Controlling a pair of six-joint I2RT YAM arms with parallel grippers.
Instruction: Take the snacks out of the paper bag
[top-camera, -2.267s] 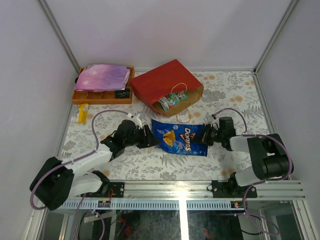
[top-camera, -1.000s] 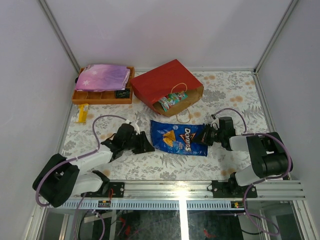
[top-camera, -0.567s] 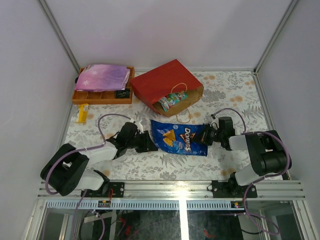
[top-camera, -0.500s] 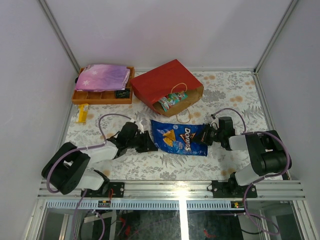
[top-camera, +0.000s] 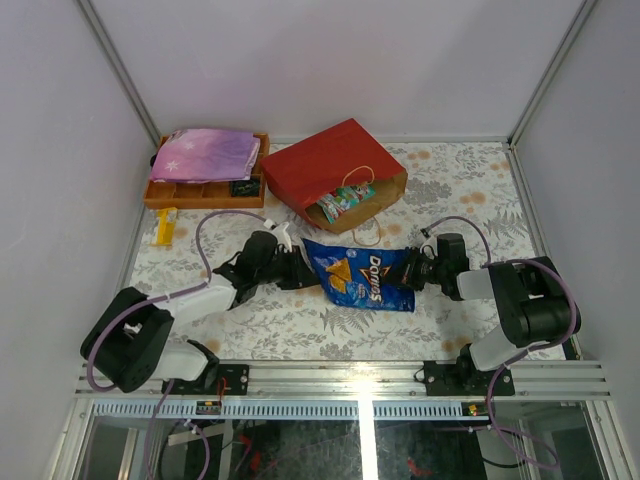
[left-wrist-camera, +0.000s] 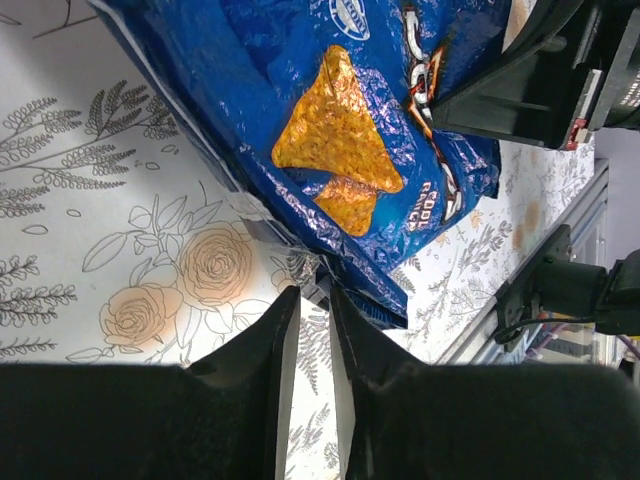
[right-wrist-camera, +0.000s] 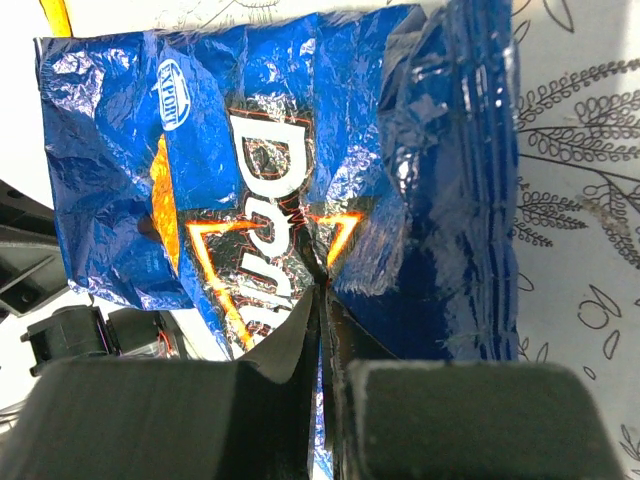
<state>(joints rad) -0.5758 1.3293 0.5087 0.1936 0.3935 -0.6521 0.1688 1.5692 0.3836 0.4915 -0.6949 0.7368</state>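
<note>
Chip bag (top-camera: 358, 278): blue foil, lying flat on the flowered table (top-camera: 470, 190). It is out of the paper bag (top-camera: 325, 165) and sits just in front of its mouth. You have one arm at each end of it.

Right gripper (right-wrist-camera: 322, 285): your fingers are pressed together on a fold of foil near the chip bag's right end. In the right wrist view the foil puckers toward the tips, so this one is pinching the chip bag.

Left gripper (left-wrist-camera: 308, 296): low over the table at the chip bag's left end. The fingers are nearly together, with a thin slit of tablecloth showing between them. The crimped edge of the bag reaches the tips. You cannot tell from the left wrist view whether that edge is caught or only touched, and the overhead view is too coarse to settle it.

Paper bag: red, on its side at the back of the table, with its brown-lined mouth facing near right. One small packet (top-camera: 343, 201), green with pink, lies in the mouth. A cord handle (top-camera: 368, 236) loops on the table between the mouth and the chip bag.

Back left: an orange tray (top-camera: 200, 195) with compartments sits just beside the paper bag's left corner. A pink-purple starry pouch (top-camera: 205, 153) is draped over its far side. A small yellow thing (top-camera: 163, 228) lies on the table just in front of the tray's left end. It is too small to identify.
</note>
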